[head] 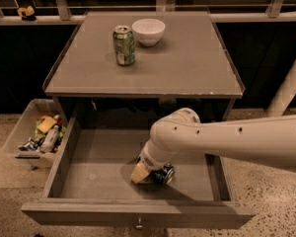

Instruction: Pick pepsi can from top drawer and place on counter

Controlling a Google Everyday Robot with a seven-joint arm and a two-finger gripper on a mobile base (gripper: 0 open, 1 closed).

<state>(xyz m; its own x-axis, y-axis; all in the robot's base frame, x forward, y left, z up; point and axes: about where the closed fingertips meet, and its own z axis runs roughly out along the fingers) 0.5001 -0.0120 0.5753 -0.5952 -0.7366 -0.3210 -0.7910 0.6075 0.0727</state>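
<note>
Pepsi can, only one, lies in the top drawer at the claw, grip unclear.

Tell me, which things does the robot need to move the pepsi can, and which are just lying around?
For the job: pepsi can, lying in the top drawer; the gripper, down at the can; the counter.

Just lying about: green can and white bowl on the counter; clear plastic bin of odds and ends beside the drawer.
</note>
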